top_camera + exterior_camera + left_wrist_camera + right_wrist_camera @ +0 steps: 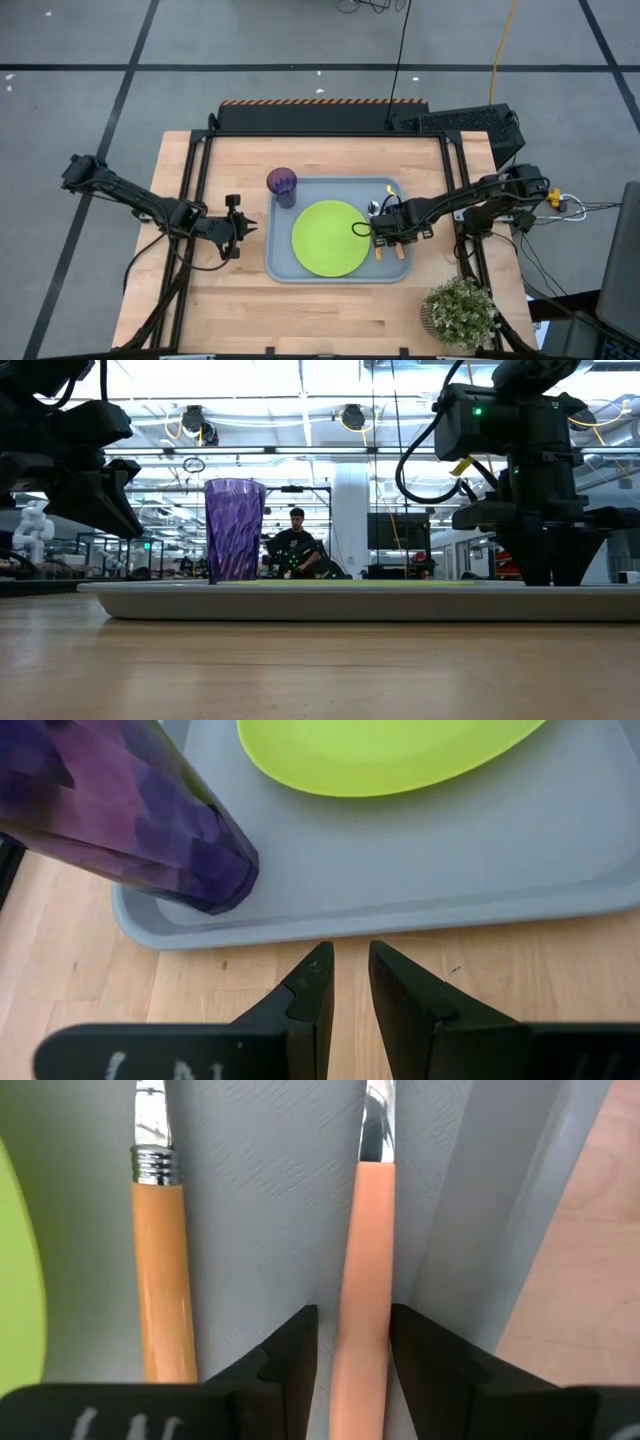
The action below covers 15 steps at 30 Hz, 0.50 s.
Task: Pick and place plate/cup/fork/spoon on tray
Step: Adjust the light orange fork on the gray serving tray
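The grey-blue tray (285, 268) lies mid-table. On it are the lime-green plate (330, 238), the purple cup (282, 184) upright at its far left corner, and two orange-handled utensils along its right side. The spoon (160, 1260) lies beside the plate, its shiny bowl (373, 207) toward the far edge. The fork (365, 1240) lies nearer the tray's right rim. Its head is out of the right wrist view. My right gripper (354, 1330) is part open around the fork's handle. My left gripper (350, 960) is part open and empty over the table, just left of the tray (400, 900). My right gripper has the fork's orange handle (362, 1295) between its two fingers, one on each long side, partway along the handle. The fingers come from above and point down, across the handle. The handle runs near to far, low over the tray floor; whether it rests there, I cannot tell.
A small potted plant (460, 312) stands at the table's near right corner. A black frame runs along the table's left, right and far sides. Bare wood lies near of the tray. A person (297, 545) sits in the room far behind.
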Each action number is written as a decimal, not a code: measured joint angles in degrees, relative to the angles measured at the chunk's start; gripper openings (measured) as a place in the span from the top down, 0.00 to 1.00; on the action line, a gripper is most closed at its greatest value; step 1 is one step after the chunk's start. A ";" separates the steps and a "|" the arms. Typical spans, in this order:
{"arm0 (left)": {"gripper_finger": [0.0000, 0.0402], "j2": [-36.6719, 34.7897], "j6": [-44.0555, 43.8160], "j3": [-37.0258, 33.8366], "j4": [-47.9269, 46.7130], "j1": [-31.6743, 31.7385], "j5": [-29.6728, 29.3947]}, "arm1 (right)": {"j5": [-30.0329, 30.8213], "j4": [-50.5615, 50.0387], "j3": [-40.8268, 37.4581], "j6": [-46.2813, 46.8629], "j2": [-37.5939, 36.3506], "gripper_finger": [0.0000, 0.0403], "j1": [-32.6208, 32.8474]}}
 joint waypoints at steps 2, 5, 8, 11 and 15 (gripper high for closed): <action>0.82 0.00 0.00 0.00 0.01 0.00 0.00 | 0.05 0.00 0.00 -0.04 0.00 0.69 -0.08; 0.82 0.00 0.00 0.00 0.02 0.00 0.00 | 0.07 -0.15 0.00 -0.11 0.02 0.70 -0.08; 0.82 0.00 0.00 0.00 0.02 0.00 0.00 | 0.07 -0.36 0.00 -0.47 0.02 0.73 -0.08; 0.82 0.00 0.00 0.00 0.02 0.00 0.00 | 0.09 -0.53 0.00 -1.22 0.02 0.77 -0.08; 0.82 0.00 0.00 0.00 0.02 0.00 0.00 | 0.12 -0.55 0.00 -1.33 0.04 0.81 -0.08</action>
